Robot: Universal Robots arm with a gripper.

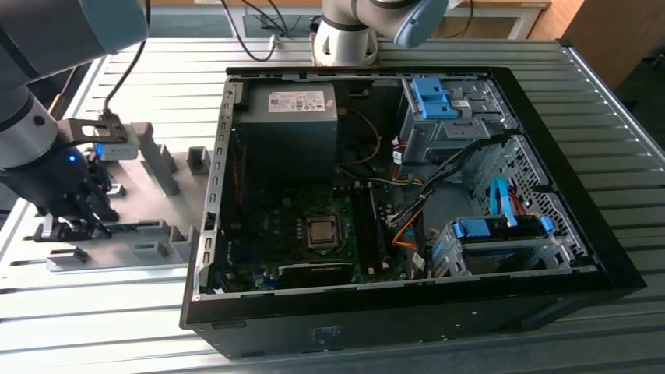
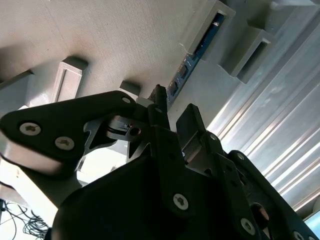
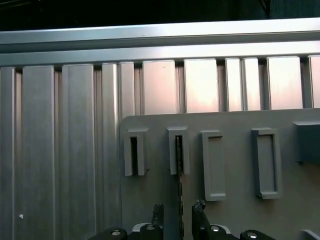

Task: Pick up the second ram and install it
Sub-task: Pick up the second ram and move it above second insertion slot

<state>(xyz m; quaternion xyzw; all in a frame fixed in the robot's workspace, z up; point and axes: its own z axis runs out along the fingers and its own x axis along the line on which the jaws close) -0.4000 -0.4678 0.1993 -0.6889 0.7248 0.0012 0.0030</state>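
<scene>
We see the arm (image 1: 36,125) reaching steeply down over the fixture plate (image 3: 235,165), gripper (image 3: 178,214) pointing straight at it. Fingers (image 3: 199,212) are spread, straddling the second ram (image 3: 179,180) with a gap each side. The ram stands on edge on the plate, far end seated in a slotted block (image 3: 178,150). An opened computer case (image 1: 416,308) sits just beside the plate.

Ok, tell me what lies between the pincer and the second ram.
Nothing: in the first wrist view the second ram stands edge-on inside the open pincer, bare gaps either side.
</scene>
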